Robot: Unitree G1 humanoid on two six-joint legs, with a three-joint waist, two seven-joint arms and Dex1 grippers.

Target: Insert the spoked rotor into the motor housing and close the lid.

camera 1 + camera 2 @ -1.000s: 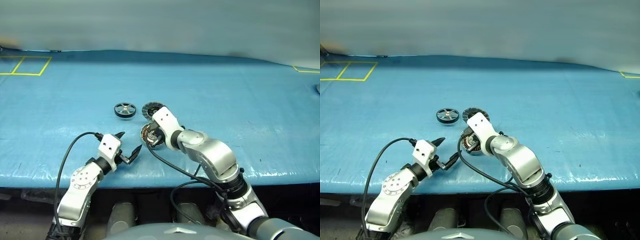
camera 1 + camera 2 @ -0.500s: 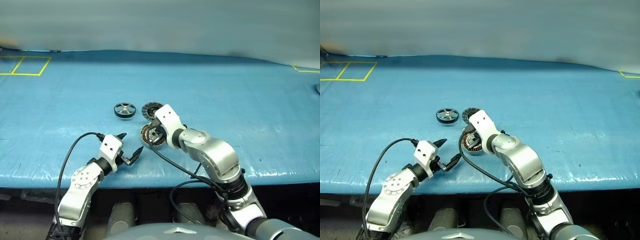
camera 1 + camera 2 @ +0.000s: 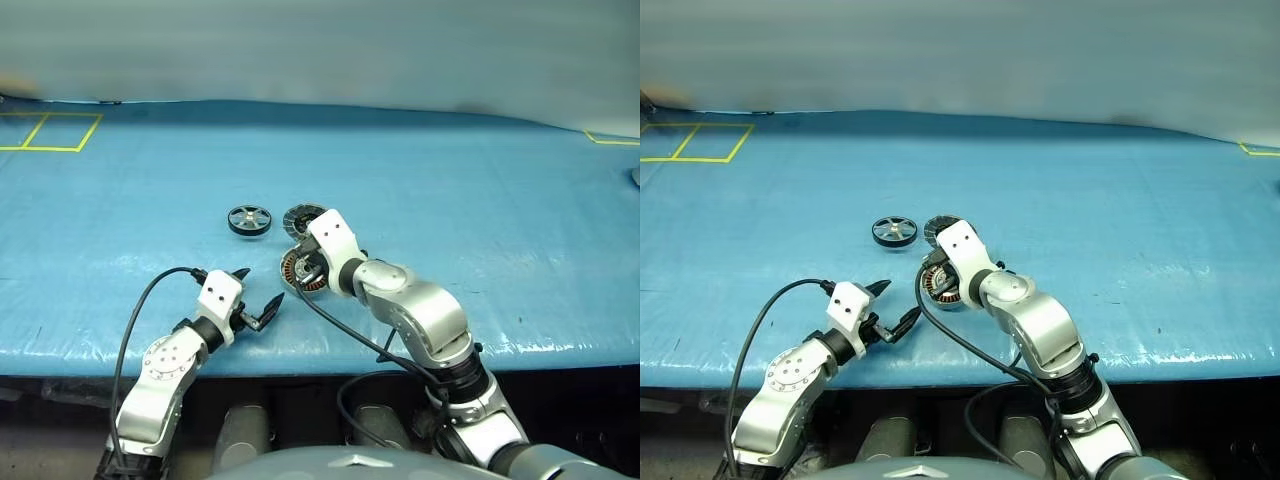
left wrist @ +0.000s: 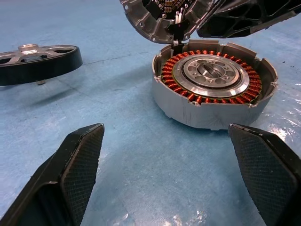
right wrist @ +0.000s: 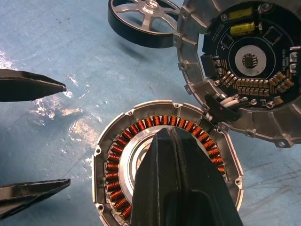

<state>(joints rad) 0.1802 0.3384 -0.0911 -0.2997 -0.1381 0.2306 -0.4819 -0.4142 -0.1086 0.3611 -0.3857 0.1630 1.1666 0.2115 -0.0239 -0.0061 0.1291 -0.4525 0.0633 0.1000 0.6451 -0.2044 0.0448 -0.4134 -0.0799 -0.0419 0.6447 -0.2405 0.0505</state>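
Note:
The motor housing point(image 4: 214, 84) lies open on the blue table, showing its copper windings and grey centre. My right gripper point(image 5: 165, 136) is shut with nothing in it, and its fingers point down over the housing's centre point(image 5: 136, 160). The lid point(image 5: 244, 61), circuit face showing, leans tilted just behind the housing and is joined to it by short wires. The spoked rotor point(image 3: 249, 219) lies flat to the left of the lid. My left gripper point(image 3: 258, 292) hovers open near the table's front edge, left of the housing and aimed at it, with its black fingertips point(image 4: 89, 141) wide apart.
The blue table cover point(image 3: 480, 210) stretches wide on all sides of the parts. Yellow tape squares point(image 3: 60, 131) mark its far left corner. The table's front edge point(image 3: 560, 352) runs just below both arms.

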